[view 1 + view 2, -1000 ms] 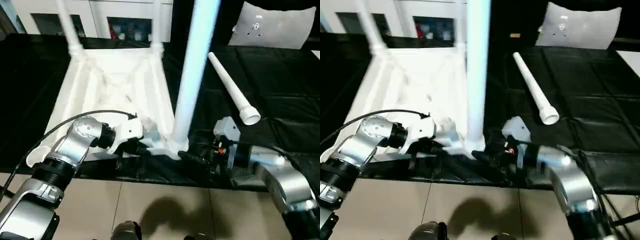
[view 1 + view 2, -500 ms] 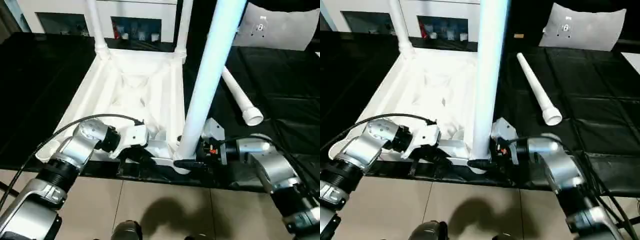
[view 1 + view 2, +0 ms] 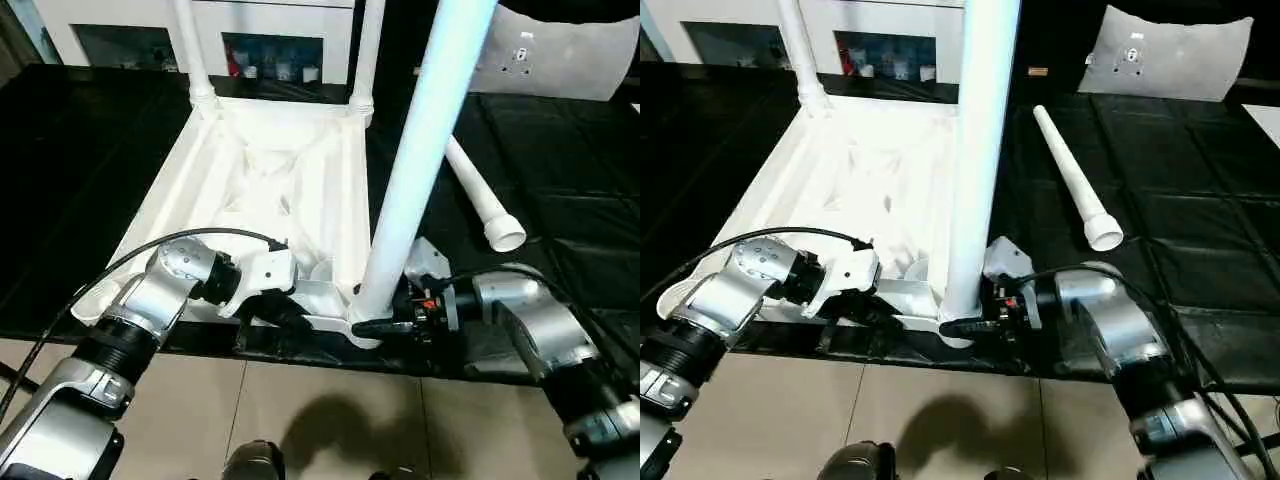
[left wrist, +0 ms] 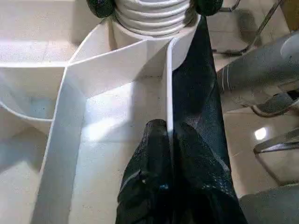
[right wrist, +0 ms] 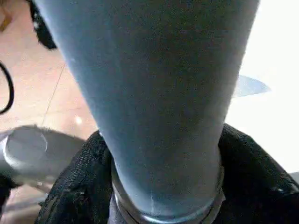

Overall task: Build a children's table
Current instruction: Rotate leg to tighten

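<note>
The white table top [image 3: 270,190] lies upside down on the black worktop [image 3: 80,150] in the middle of the frame. The left gripper [image 4: 170,135] has its fingers closed on the thin near rim. The right gripper [image 3: 375,325] has its fingers around the base of the near-right leg [image 3: 420,150], which stands upright in its corner socket; a loose leg [image 3: 1075,185] lies at the right.

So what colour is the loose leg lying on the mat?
White, like the rest of the table; the loose leg shows best in the right eye view.
</note>
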`<state>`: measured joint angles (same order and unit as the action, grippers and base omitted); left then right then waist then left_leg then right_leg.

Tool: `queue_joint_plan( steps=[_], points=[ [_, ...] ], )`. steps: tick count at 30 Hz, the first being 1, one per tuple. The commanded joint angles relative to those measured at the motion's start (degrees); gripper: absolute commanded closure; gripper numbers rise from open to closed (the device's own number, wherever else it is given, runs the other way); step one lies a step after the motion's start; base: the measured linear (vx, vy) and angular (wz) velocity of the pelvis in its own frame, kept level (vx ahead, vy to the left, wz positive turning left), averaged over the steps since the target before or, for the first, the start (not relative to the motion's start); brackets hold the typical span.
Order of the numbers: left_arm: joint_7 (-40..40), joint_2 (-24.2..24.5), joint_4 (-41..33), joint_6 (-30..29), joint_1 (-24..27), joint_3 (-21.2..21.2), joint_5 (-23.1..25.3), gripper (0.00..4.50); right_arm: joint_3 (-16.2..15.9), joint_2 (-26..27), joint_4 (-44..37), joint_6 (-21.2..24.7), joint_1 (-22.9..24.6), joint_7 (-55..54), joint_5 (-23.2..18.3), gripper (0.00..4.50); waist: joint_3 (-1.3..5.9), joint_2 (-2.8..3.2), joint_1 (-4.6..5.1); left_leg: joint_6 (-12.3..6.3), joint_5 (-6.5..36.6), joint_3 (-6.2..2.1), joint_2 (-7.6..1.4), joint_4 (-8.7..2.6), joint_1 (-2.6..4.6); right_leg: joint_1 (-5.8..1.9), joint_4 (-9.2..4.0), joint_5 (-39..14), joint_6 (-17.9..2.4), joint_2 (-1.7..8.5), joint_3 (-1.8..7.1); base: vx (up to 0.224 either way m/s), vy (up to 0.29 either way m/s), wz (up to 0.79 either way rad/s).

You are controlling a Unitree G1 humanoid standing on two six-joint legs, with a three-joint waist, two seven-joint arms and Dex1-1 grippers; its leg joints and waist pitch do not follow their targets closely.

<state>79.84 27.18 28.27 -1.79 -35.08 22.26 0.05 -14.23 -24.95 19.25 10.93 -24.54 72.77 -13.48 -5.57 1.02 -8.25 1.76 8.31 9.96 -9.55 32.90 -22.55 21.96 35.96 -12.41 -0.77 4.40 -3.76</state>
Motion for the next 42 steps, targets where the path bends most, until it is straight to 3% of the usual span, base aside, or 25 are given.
queue_joint_plan(
  steps=[1,2,4,5,8,9,10,11,12,13,14,15,18,21,22,23,26,29,32,37,39,42],
  points=[
    [-1.6,-1.3,-1.1,-1.3,0.6,-0.4,-0.6,4.50,-0.5,1.2,-3.4,2.7,1.9,0.3,-2.9,1.78,3.40,0.07,0.62,-2.33,16.6,-1.35,-4.24,-4.07,1.66,-1.58,-4.79,-9.9,-14.7,4.92,3.25,0.000,0.000,0.00],
    [-2.5,-1.6,-1.5,-2.0,0.8,-0.8,-0.7,4.50,-0.3,1.9,-5.2,3.6,3.1,-1.4,-3.3,1.78,3.15,0.36,0.65,-2.25,16.7,-1.43,-4.23,-4.17,1.56,-1.49,-4.83,-10.1,-14.6,4.91,3.24,0.000,0.000,0.00],
    [-9.4,-4.0,-2.3,-6.8,0.5,-2.4,0.1,4.50,0.9,7.5,-12.2,7.8,8.6,-12.1,-4.3,1.78,2.92,0.27,0.60,-1.57,17.9,-1.45,-4.36,-4.58,1.92,-1.06,-5.09,-11.2,-13.9,4.87,3.48,0.000,0.000,0.00],
    [-9.4,-4.0,-2.3,-6.8,0.5,-2.4,0.1,4.50,0.9,7.5,-12.2,7.8,8.6,-12.1,-4.3,1.78,2.86,0.11,0.88,-1.21,18.5,-1.61,-4.23,-4.80,1.59,-1.46,-5.17,-12.7,-13.5,5.06,3.39,0.000,0.000,0.00],
    [-11.0,-4.9,-2.6,-8.8,0.3,-3.0,-0.1,4.50,0.9,9.0,-13.1,7.4,9.5,-14.6,-3.7,1.78,2.19,0.13,1.50,0.53,22.4,-1.75,-4.04,-4.99,1.72,-1.04,-6.19,-22.3,-11.0,5.46,3.56,0.000,0.000,0.00],
    [-13.7,-6.9,-2.9,-11.1,0.0,-3.6,-0.3,4.50,0.8,12.7,-13.9,8.1,10.5,-20.0,-2.6,1.78,1.93,0.42,1.56,0.88,23.3,-1.88,-4.04,-5.02,1.87,-0.76,-6.44,-24.1,-10.5,5.55,3.61,0.000,0.000,0.00],
    [-15.8,-8.3,-3.2,-12.8,-0.2,-4.1,-0.4,4.50,0.9,15.4,-14.7,9.1,11.4,-24.0,-1.9,1.78,1.87,0.19,2.29,2.02,24.8,-2.10,-4.01,-5.43,1.83,-0.73,-6.57,-25.9,-9.7,5.43,3.62,0.000,0.000,0.00],
    [-15.8,-8.3,-3.2,-12.8,-0.2,-4.1,-0.4,4.50,0.9,15.4,-14.7,9.1,11.4,-24.0,-1.9,1.79,1.80,0.13,2.44,2.18,24.8,-2.15,-3.95,-5.59,1.70,-0.74,-6.65,-26.4,-9.3,5.39,3.58,0.000,0.000,0.00],
    [-18.3,-10.1,-3.3,-14.7,-0.5,-4.6,-0.4,4.50,1.3,18.8,-14.7,10.6,11.5,-29.5,-0.5,1.79,1.85,0.17,2.73,2.24,25.1,-2.24,-3.86,-5.69,1.80,-0.83,-6.82,-26.8,-8.6,5.39,3.48,0.000,0.000,0.00],
    [-21.6,-12.1,-3.3,-16.5,-1.0,-5.3,-0.2,4.50,2.4,22.7,-13.7,12.5,10.9,-35.5,0.5,1.79,1.73,0.21,3.12,2.56,24.2,-2.15,-3.85,-5.92,1.81,-0.56,-6.79,-25.9,-8.7,5.23,3.56,0.000,0.000,0.00],
    [-21.6,-12.1,-3.3,-16.5,-1.0,-5.3,-0.2,4.50,2.4,22.7,-13.7,12.5,10.9,-35.5,0.5,1.80,1.75,0.27,3.30,2.67,24.7,-2.16,-3.80,-5.95,2.02,-0.34,-6.96,-26.6,-8.7,5.26,3.57,0.000,0.000,0.00],
    [-25.0,-14.1,-2.9,-17.8,-1.6,-5.8,0.3,4.50,3.7,26.3,-11.2,13.2,9.2,-41.6,1.9,1.80,1.72,0.21,3.65,2.62,24.4,-2.37,-3.77,-5.90,1.82,-0.68,-6.99,-27.1,-8.2,5.42,3.50,0.000,0.000,0.00],
    [-30.9,-17.7,-2.7,-20.1,-2.6,-6.3,1.9,4.50,5.7,31.7,-6.5,13.3,5.8,-51.8,5.3,1.80,1.82,0.34,4.22,3.29,25.6,-2.38,-3.67,-5.85,2.16,-0.09,-7.35,-29.0,-7.6,5.52,3.63,0.000,0.000,0.00],
    [-32.6,-18.7,-3.0,-20.7,-2.8,-6.3,2.4,4.50,6.3,33.0,-5.2,13.5,4.8,-54.6,5.4,1.80,1.91,0.36,4.51,2.96,25.2,-2.26,-3.68,-5.93,2.12,-0.15,-7.44,-26.5,-7.0,5.22,3.71,0.000,0.000,0.00],
    [-33.5,-19.4,-3.5,-21.4,-2.7,-6.2,2.9,4.50,6.4,33.6,-4.4,13.6,4.0,-57.0,6.5,1.80,2.11,0.30,4.75,2.66,24.1,-2.06,-3.67,-5.96,1.98,-0.30,-7.18,-23.3,-7.6,5.02,3.78,0.000,0.000,0.00],
    [-33.4,-19.4,-4.1,-21.4,-2.5,-6.0,3.1,4.50,6.9,33.8,-4.1,13.5,3.7,-57.4,6.2,1.80,2.33,0.41,4.73,2.55,23.4,-2.05,-3.69,-5.93,1.92,-0.42,-6.98,-22.1,-7.9,5.02,3.79,0.000,0.000,0.00],
    [-32.5,-19.0,-5.1,-21.2,-1.9,-5.8,3.5,4.50,7.6,33.6,-4.5,13.5,3.9,-56.9,6.3,1.10,2.65,0.41,4.68,1.43,20.6,-1.75,-3.67,-5.76,1.72,-0.78,-6.67,-17.2,-8.7,4.90,3.78,0.000,0.000,0.00],
    [-29.6,-16.5,-6.7,-20.6,-0.3,-5.2,3.9,4.50,9.8,32.1,-6.6,13.3,5.8,-55.1,6.1,0.91,3.23,0.34,4.59,0.13,17.2,-1.46,-3.60,-5.42,1.50,-1.37,-6.26,-12.4,-9.6,4.84,3.73,0.000,0.000,0.00],
    [-28.2,-15.2,-6.9,-19.8,0.3,-4.9,3.9,4.50,9.9,30.3,-7.7,12.6,6.6,-52.8,5.3,0.56,3.41,0.41,4.50,-1.13,14.8,-1.33,-3.59,-5.17,1.37,-1.66,-6.02,-9.4,-10.5,4.85,3.60,0.000,0.000,0.00],
    [-22.8,-11.2,-7.2,-16.3,1.7,-4.0,3.5,4.50,10.4,22.9,-12.4,12.2,9.3,-43.8,1.7,0.13,3.70,0.50,4.38,-2.46,11.7,-1.20,-3.58,-4.76,1.14,-2.19,-5.51,-5.0,-11.6,4.62,3.38,0.000,0.000,0.00],
    [-19.6,-9.1,-6.7,-13.1,2.2,-3.1,3.6,4.50,10.4,18.8,-14.8,11.7,10.4,-38.2,0.4,0.06,4.06,0.47,4.08,-3.80,10.0,-1.21,-3.52,-4.32,1.04,-2.62,-5.30,-1.9,-12.0,4.63,3.25,0.000,0.000,0.00],
    [-14.9,-6.2,-5.9,-8.0,2.8,-1.9,3.7,4.50,9.0,12.4,-17.2,9.6,11.8,-29.1,0.2,0.06,4.09,0.50,3.89,-4.68,9.3,-1.06,-3.58,-4.12,1.09,-2.47,-5.03,-0.4,-13.2,4.58,3.10,0.000,0.000,0.00]
  ],
)
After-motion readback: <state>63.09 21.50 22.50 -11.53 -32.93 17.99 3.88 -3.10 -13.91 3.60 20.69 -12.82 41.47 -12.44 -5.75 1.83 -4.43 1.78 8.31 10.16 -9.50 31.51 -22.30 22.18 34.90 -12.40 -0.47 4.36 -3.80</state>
